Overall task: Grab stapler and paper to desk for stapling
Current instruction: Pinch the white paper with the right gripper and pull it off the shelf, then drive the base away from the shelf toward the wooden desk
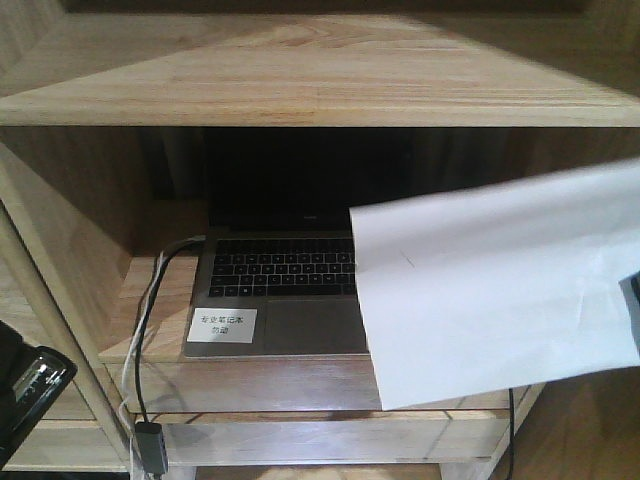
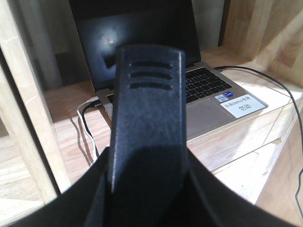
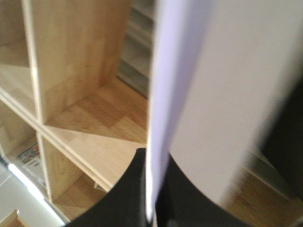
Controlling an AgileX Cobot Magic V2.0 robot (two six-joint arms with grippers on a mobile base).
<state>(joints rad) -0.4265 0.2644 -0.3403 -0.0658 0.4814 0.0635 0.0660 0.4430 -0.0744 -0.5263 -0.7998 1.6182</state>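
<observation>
1. The stapler [image 1: 32,385] is low and to the left of the laptop [image 1: 285,265], well apart from it. It is off every surface, with the silver metal inside its black body showing.
2. The left gripper [image 2: 149,170] is pressed together on the stapler. In the left wrist view the black body rises between the two dark fingers and points toward the laptop's dark screen.
3. A white and a black cable [image 1: 150,310] leave the laptop's left edge and drop over the front of the board. They end at a small grey adapter [image 1: 150,445] hanging below and left of the laptop.
4. A white label [image 1: 222,325] with printed text lies on the laptop's palm rest, left of the trackpad.
5. The laptop is open and sits in a compartment of the light wood shelving unit [image 1: 300,70].
6. The paper [image 1: 490,280] hangs in the air in front of the laptop's right side. It hides the right end of the keyboard and is tilted, with its far right edge higher. A faint crease crosses it.
7. The right gripper [image 3: 154,203] is right of the laptop and pinches the paper's edge between its two dark fingers.
</observation>
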